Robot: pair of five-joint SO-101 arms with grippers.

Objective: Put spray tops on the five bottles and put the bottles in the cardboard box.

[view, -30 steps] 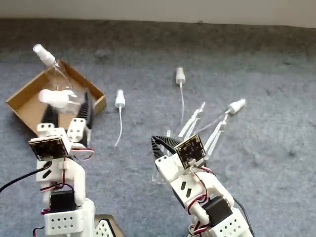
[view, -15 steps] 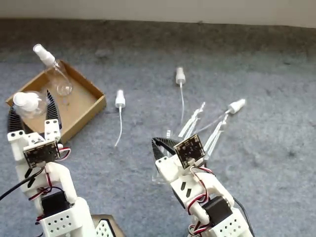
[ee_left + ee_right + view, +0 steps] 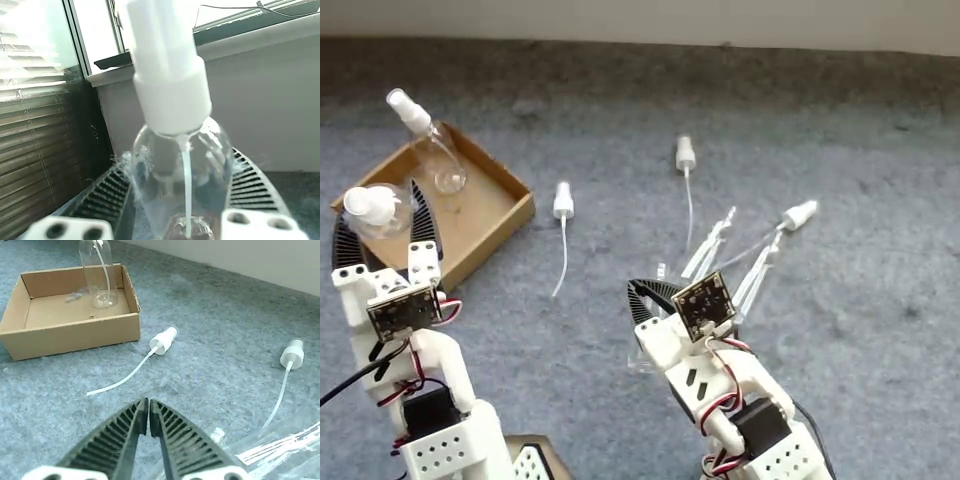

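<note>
Carpet (image 3: 840, 150) is lying fuzzy under loose spray tops (image 3: 562, 202). My left gripper (image 3: 380, 215) is hugging a clear round bottle (image 3: 180, 170); my right gripper (image 3: 148, 415) is sitting pinched together, probably empty.

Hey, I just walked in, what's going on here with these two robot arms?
The left hand grips a clear bottle with a spray top fitted, holding it up at the near edge of the cardboard box. A second bottle, also capped, already stands in the box. The right hand is shut and holds nothing, low over the carpet. Three loose spray tops lie on the carpet.
</note>
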